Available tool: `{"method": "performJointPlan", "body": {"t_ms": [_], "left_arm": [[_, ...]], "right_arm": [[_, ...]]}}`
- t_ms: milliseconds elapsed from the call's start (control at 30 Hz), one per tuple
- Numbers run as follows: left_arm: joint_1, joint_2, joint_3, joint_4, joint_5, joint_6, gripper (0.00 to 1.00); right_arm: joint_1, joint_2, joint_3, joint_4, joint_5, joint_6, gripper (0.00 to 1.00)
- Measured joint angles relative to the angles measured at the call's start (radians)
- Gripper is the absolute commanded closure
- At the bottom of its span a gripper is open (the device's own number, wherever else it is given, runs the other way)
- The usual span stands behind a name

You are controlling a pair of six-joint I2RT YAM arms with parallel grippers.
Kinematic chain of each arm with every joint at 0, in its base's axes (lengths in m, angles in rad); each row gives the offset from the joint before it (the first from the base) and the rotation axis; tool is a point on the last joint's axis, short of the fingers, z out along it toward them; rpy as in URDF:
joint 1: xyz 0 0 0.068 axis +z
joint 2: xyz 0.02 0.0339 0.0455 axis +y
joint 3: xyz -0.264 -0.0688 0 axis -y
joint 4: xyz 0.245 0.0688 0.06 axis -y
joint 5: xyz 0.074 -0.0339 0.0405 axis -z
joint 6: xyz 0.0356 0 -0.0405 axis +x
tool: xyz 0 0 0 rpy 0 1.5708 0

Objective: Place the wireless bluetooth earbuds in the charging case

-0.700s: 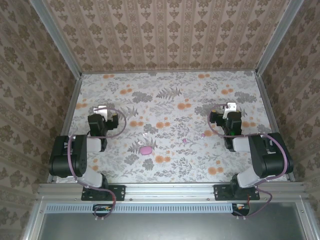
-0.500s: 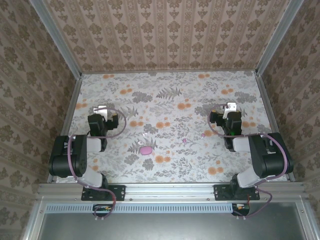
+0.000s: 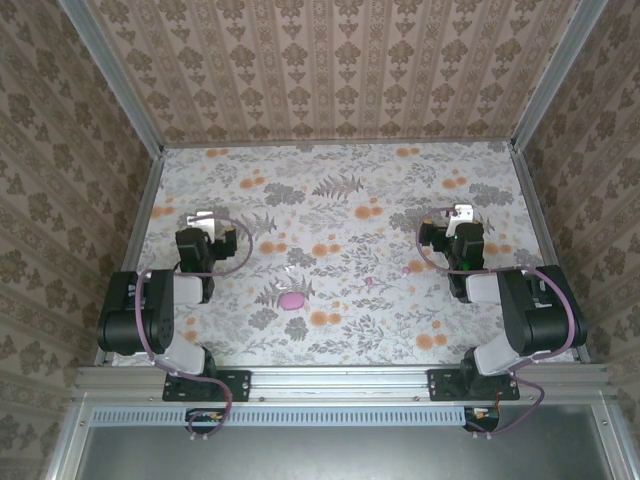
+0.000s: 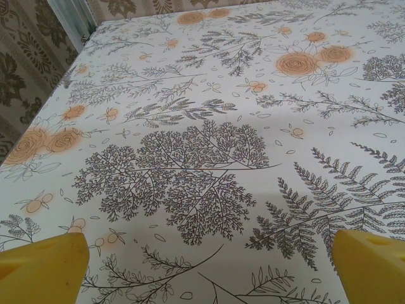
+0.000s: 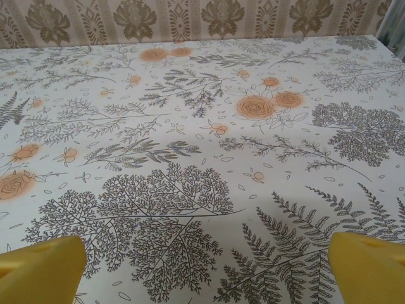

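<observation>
Left wrist: left fingers (image 4: 44, 263) spread wide, empty; right fingers (image 5: 38, 266) likewise.

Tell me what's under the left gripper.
Bare flower-print tablecloth lies under the open left gripper, between its yellow fingers. The patch beneath the arm itself is covered in the overhead view.

- Spreading grey ferns and orange roses over the white tablecloth (image 3: 340, 215).
- Running beige-and-brown damask stripes down the walls (image 3: 330, 70).
- Showing yellow on the left fingertips (image 4: 44, 269) and right fingertips (image 5: 370, 266).
- Glowing pinkish-purple on the charging case (image 3: 292, 299).
</observation>
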Motion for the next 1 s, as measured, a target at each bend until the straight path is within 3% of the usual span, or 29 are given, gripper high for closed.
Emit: {"method": "performJointPlan", "body": {"t_ms": [800, 900, 1000], "left_arm": [[0.001, -0.001, 0.000, 0.001, 0.008, 0.000, 0.00], [0.002, -0.019, 0.000, -0.011, 0.010, -0.003, 0.00], [0.024, -0.095, 0.012, -0.093, 0.014, -0.027, 0.00]], "right_arm": [[-0.006, 0.000, 0.006, -0.016, -0.035, -0.012, 0.00], [-0.006, -0.028, 0.016, -0.077, -0.045, -0.016, 0.00], [-0.006, -0.108, 0.095, -0.286, -0.048, -0.006, 0.00]]}}
